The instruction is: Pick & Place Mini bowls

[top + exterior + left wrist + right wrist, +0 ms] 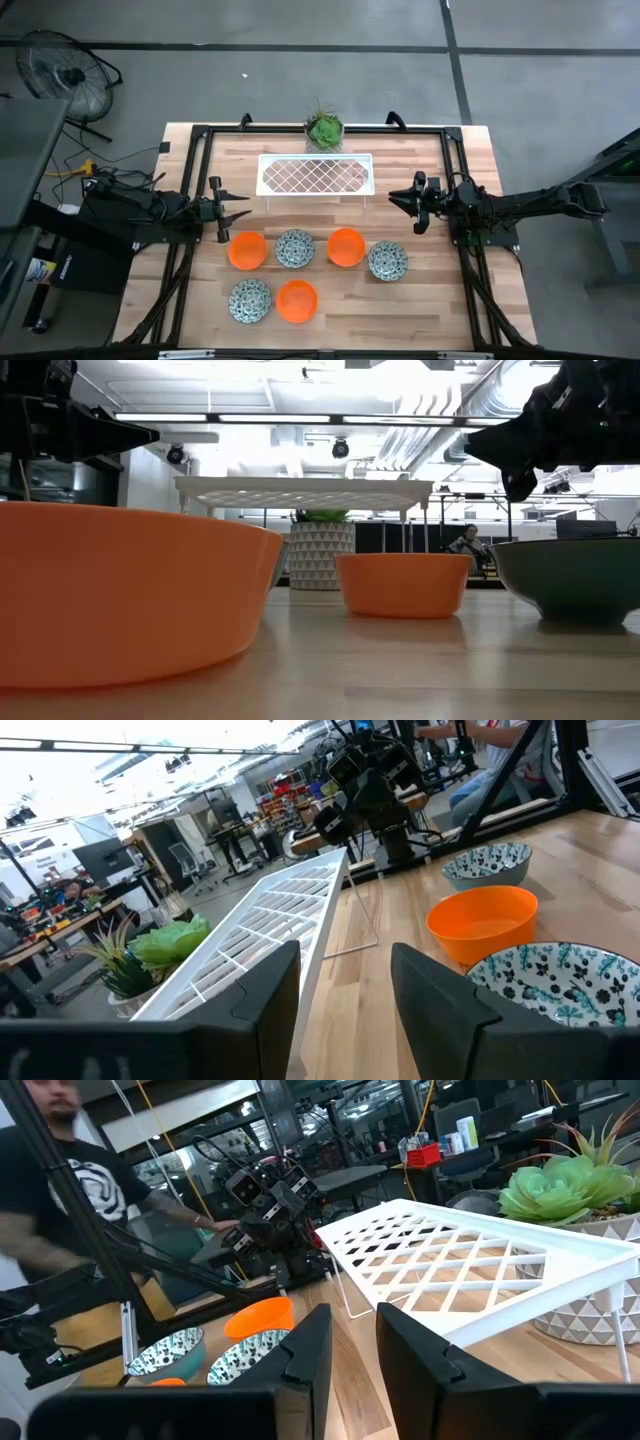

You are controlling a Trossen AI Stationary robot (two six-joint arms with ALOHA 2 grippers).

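Six mini bowls sit on the wooden counter in two rows. Back row, left to right: orange bowl, speckled bowl, second orange bowl, second speckled bowl. Front row: third speckled bowl next to the third orange bowl. Bare wood lies open at the front right corner and along both side edges. Behind the bowls stands the white lattice rack, and behind that, at the far edge, the potted plant.

Left end effector hovers high behind the left orange bowl, fingers apart and holding nothing. Right end effector hangs off the rack's right end, fingers slightly apart, also holding nothing.

Beyond the counter there's a workshop with benches, and a person in a dark shirt.
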